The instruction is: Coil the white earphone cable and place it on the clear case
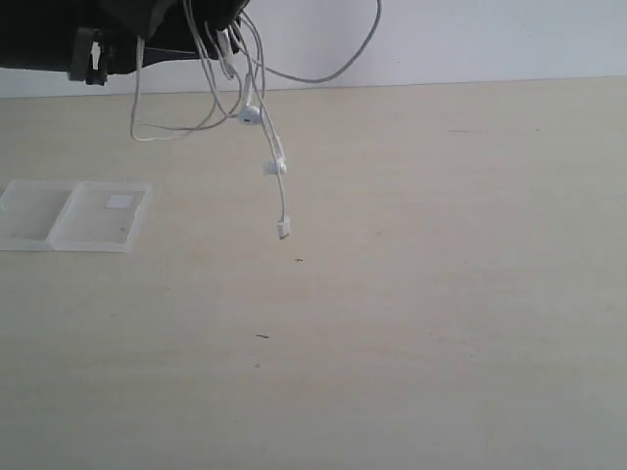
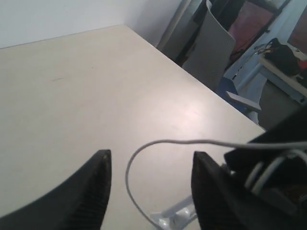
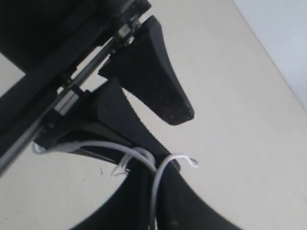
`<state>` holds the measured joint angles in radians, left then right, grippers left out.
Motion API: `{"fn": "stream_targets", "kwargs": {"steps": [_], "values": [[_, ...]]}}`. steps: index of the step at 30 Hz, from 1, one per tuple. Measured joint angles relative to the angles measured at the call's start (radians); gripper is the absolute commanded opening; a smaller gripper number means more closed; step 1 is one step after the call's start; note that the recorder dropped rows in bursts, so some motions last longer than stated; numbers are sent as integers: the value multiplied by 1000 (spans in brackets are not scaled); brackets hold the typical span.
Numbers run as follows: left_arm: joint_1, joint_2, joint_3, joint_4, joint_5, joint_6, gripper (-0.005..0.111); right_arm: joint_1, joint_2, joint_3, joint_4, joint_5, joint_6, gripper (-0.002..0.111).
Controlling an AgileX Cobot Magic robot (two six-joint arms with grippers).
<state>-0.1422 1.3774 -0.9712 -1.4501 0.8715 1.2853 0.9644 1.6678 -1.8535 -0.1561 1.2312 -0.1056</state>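
Note:
The white earphone cable [image 1: 257, 93] hangs in loose loops from two black grippers held close together at the top left, high above the table. An earbud [image 1: 250, 115], the inline piece [image 1: 275, 166] and the plug [image 1: 283, 229] dangle free. My right gripper [image 3: 160, 172] is shut on several strands of cable [image 3: 154, 191]. My left gripper [image 2: 152, 154] is open just beside it. A loop of cable [image 2: 130, 167] lies between its fingers without being gripped. The clear case [image 1: 73, 215] lies flat on the table at the left, below the arms.
The pale wooden table [image 1: 411, 294] stretches right and forward of the case. A white wall [image 1: 490, 39] stands behind it. The left wrist view shows the table's edge with a grey chair [image 2: 211, 45] and clutter beyond.

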Motion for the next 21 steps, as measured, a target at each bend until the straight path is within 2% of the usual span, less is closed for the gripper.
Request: {"fn": "stream_targets", "kwargs": {"steps": [5,12,16,21], "values": [[37,-7,0,22,-2,8,50,0,0,0,-21,0,0,0],[159,-57,0,44,-7,-22,53,0,17,0,-23,0,0,0],[192,-81,0,44,-5,-34,59,0,42,0,-21,0,0,0],[200,-117,0,44,-14,-36,58,0,76,0,-18,0,-6,0]]}}
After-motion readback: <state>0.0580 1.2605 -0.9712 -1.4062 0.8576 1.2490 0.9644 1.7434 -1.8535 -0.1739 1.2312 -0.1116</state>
